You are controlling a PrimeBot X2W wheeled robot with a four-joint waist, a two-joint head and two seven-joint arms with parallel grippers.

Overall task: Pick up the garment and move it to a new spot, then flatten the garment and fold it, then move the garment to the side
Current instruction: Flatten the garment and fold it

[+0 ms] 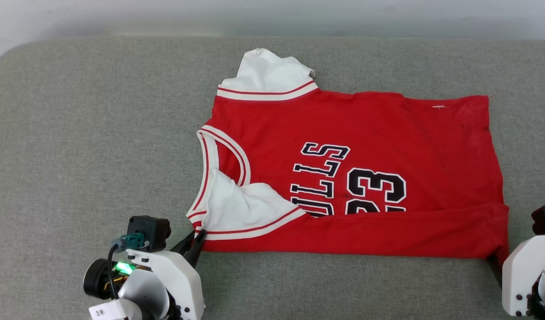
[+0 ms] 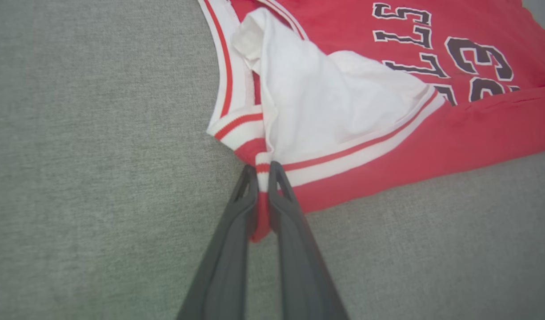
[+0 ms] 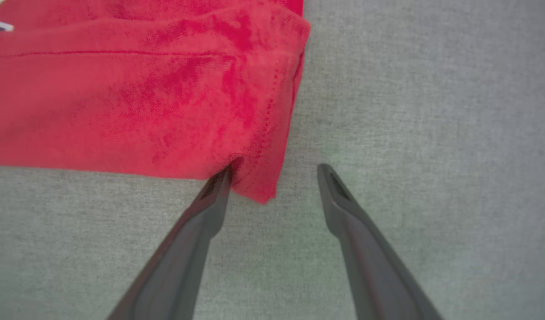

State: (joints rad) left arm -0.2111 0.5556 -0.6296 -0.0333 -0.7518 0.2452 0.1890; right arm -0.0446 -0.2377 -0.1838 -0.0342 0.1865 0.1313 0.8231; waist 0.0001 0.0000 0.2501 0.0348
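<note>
Shirt (image 1: 388,133): red, spread on the grey worktop (image 1: 77,133), from the centre out to 3 o'clock in the head view; neck toward 9, hem toward 3.
Near edge: folded up over part of the lettering (image 1: 334,178).
Far sleeve (image 1: 268,71): white, at 12 o'clock.
Near sleeve (image 1: 241,204): white, folded across the chest, at 7.
Left pincer (image 2: 263,171): at 7 o'clock, fingers together, clamped on the striped trim at the shirt's near corner.
Right pincer (image 3: 274,171): at 4 o'clock, fingers apart astride the hem corner, one tip touching the cloth.
</note>
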